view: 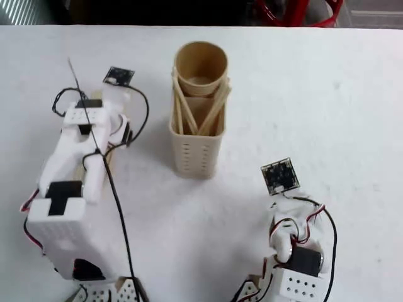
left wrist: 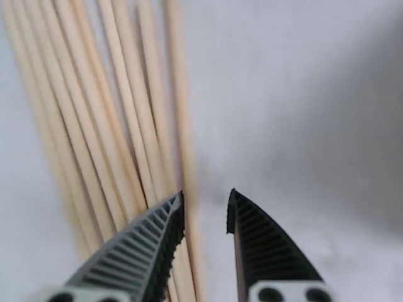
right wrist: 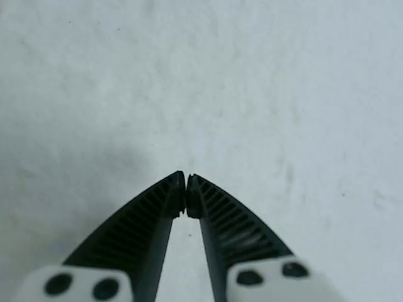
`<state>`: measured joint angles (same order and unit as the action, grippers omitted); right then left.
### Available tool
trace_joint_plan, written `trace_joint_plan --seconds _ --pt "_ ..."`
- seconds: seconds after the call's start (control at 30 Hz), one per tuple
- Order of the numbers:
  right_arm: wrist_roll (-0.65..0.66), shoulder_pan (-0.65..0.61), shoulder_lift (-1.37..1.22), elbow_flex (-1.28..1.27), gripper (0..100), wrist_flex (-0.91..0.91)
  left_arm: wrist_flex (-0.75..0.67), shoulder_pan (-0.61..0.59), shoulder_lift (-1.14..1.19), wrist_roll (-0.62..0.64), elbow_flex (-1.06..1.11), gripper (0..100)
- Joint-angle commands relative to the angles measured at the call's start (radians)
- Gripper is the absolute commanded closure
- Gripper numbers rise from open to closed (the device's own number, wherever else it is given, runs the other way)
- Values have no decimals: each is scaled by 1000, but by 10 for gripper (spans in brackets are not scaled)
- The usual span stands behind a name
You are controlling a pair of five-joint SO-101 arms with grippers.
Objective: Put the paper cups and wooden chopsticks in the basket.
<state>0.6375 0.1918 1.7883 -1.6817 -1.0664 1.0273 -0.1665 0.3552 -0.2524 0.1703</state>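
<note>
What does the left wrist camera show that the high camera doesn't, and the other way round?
The left wrist view gives a close look at loose wooden chopsticks lying on the table, with the left gripper open at their edge. The high view gives the basket, which holds stacked paper cups and standing chopsticks. Both share the white table.

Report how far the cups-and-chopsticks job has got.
Done: a paper cup and several leaning chopsticks stand in the basket. In hand: the left gripper, open, is over the loose chopsticks on the table, gripping none. Left: getting those into the basket. The right gripper is shut over bare table.
</note>
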Motion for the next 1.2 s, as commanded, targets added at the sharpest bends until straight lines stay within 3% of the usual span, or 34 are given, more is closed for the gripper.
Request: trace_joint_plan --seconds 0.0,0.57,0.73,0.93,1.17 --pt "0 4 2 -9 981 2 21 -13 18 -11 -91 871" --pt "0 4 2 -9 981 2 37 -68 68 11 -109 872" --pt "0 4 2 -9 981 2 38 -24 87 -63 -109 872" --pt "0 4 2 -9 981 2 149 82 122 -74 -169 932" --pt "0 4 2 -9 981 2 273 82 252 -75 -327 958"
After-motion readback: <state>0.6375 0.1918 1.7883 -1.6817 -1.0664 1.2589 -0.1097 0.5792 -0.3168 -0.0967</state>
